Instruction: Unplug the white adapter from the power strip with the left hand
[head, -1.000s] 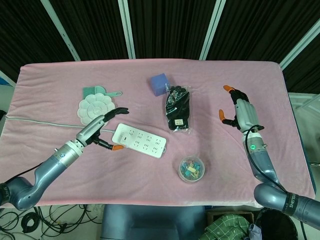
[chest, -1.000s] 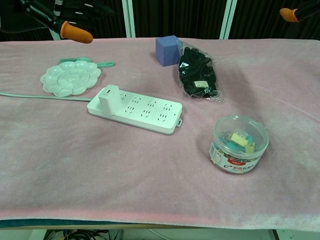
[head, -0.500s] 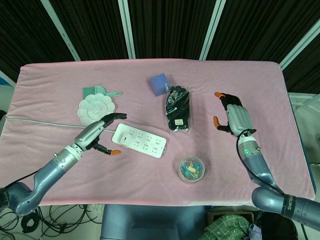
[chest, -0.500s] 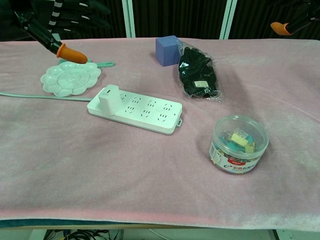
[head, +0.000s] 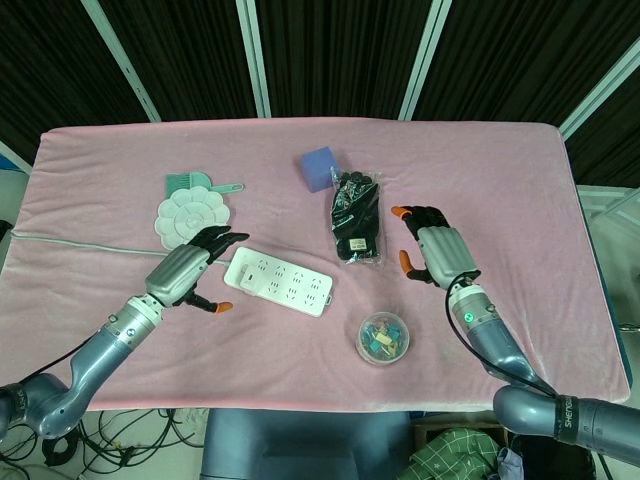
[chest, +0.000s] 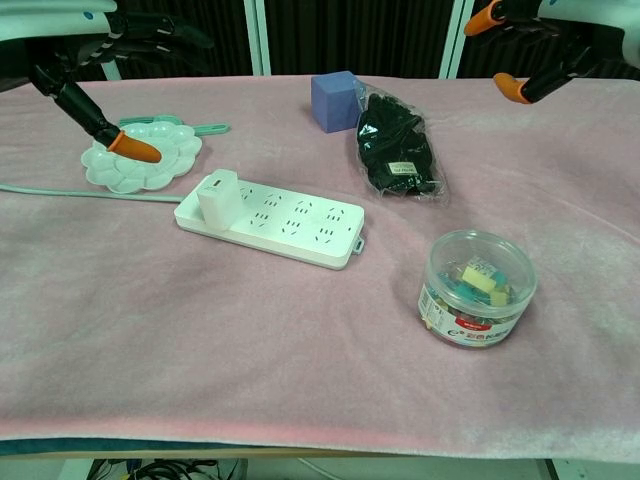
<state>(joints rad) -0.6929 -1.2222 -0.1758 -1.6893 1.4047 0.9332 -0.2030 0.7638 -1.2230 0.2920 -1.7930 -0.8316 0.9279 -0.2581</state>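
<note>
Chest view, desk: fuzzy pink cloth (chest: 250, 340) drapes the desk, soft and slightly wrinkled.
Round tub (chest: 477, 288): clear plastic, lidded, coloured clips inside, nearest the camera at 4 o'clock of the strip.
Power strip (chest: 272, 219): long glossy white slab with rounded corners, lying flat mid-desk, a pale cord (chest: 60, 192) running off toward 9 o'clock.
White adapter (chest: 217, 197): small smooth block, standing upright, plugged into the strip's left end.
Left hand (head: 183, 272): metal-grey with dark fingers and an orange-capped thumb; fingers spread, holding nothing, hovering just at 9 o'clock of the adapter, apart from it.
Palette (chest: 142, 157): white, flower-shaped with shallow wells, at 10 o'clock of the strip.
Gloves (chest: 398, 150): black knit, in a crinkly clear bag, at 1 o'clock.
Right hand (head: 432, 255): fingers apart, empty, at 3 o'clock of the gloves.
Cube (chest: 335, 101): matte blue-violet, farthest back, touching the bag.
</note>
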